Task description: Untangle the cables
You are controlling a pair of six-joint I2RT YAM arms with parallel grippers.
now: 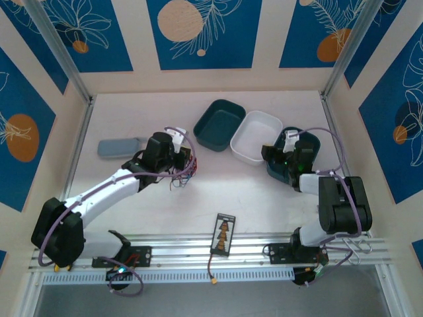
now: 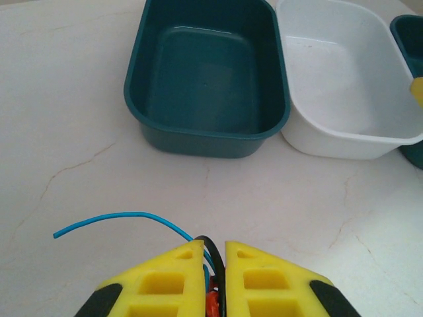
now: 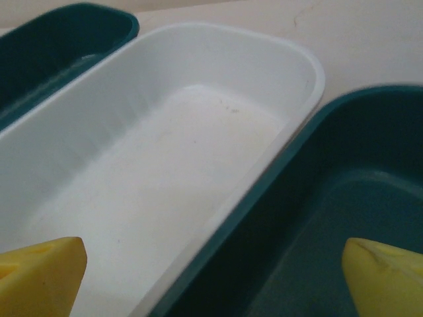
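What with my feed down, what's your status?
Left gripper shut on cables. Right gripper open over white tray and right teal tray. No obstruction seen.

From this high overhead view I'd call it a robotics lab test cell, not a lived-in room. The left arm and right arm are bolted to an aluminium rail along the near edge of a pale, marbled worktop. Aluminium posts frame it, and printed blue panels with leaf and orange-disc patterns wall it in on three sides.
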